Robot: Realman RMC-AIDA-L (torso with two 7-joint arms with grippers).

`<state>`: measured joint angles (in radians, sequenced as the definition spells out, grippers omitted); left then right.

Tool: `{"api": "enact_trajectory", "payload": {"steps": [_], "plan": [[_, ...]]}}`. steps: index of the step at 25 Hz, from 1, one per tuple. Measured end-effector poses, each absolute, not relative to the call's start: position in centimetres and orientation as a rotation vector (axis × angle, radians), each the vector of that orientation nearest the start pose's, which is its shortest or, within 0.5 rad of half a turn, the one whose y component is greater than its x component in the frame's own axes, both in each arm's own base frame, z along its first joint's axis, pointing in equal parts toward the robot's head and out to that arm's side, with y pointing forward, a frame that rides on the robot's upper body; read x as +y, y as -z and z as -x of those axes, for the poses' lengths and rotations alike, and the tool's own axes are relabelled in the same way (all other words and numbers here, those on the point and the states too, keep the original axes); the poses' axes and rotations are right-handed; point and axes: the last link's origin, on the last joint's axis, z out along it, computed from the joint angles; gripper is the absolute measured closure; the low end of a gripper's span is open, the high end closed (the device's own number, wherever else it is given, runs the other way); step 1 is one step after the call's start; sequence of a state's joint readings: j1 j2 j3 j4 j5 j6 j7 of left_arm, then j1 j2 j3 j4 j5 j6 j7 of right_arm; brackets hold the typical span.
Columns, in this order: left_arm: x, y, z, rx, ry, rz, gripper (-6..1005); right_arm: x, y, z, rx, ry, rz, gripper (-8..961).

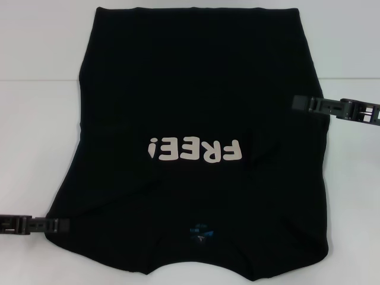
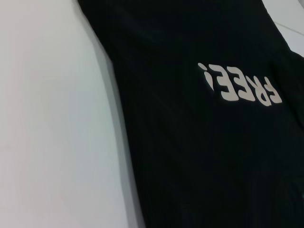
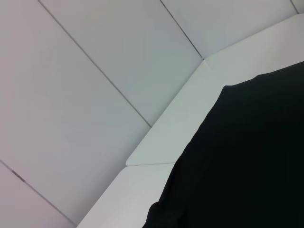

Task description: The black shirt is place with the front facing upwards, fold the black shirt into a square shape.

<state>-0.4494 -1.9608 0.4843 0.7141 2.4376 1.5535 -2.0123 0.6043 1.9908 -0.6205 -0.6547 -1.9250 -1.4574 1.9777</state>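
The black shirt (image 1: 196, 89) lies flat on the white table (image 1: 35, 119), front up, and fills most of the head view. Its cream letters "FREE!" (image 1: 196, 149) read upside down, and the blue neck label (image 1: 200, 233) sits near the front edge. My left gripper (image 1: 64, 225) lies low at the shirt's near left edge, touching the cloth. My right gripper (image 1: 297, 103) reaches in from the right and overlaps the shirt's right edge farther back. The left wrist view shows the shirt (image 2: 199, 152) with the lettering (image 2: 240, 85). The right wrist view shows one black shirt edge (image 3: 247, 161).
Bare white table (image 2: 47, 118) runs along the shirt's left side, with some on its right in the head view. In the right wrist view the table's far edge (image 3: 190, 114) meets pale wall panels (image 3: 95, 85).
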Motion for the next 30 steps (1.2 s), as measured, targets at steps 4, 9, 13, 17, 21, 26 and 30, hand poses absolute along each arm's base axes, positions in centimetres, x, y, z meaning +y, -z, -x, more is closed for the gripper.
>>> {"api": "enact_trajectory", "payload": {"steps": [4,9,13,17,21,26,30], "plan": [[29.8,-6.3,36.2,-1.604,0.275,2.308,166,37.9,-5.3,-25.6,1.302,-0.892,2.373,18],[30.0,-6.4,36.3,-1.603,0.263,2.296,215,37.9,-5.6,-25.5,1.299,-0.912,2.372,17],[30.1,-6.4,36.4,-1.602,0.243,2.286,385,37.8,-5.7,-25.6,1.298,-0.918,2.368,17],[30.4,-6.4,36.3,-1.592,0.23,2.29,651,37.8,-5.7,-25.6,1.298,-0.92,2.367,18],[30.6,-6.3,36.2,-1.588,0.227,2.29,838,37.7,-6.0,-26.0,1.314,-0.89,2.365,18],[30.6,-6.4,36.1,-1.587,0.228,2.299,965,37.3,-6.7,-28.2,1.459,-0.67,2.354,17],[30.6,-6.4,36.0,-1.587,0.238,2.3,990,36.2,-7.8,-29.8,1.613,-0.478,2.349,19]]}}
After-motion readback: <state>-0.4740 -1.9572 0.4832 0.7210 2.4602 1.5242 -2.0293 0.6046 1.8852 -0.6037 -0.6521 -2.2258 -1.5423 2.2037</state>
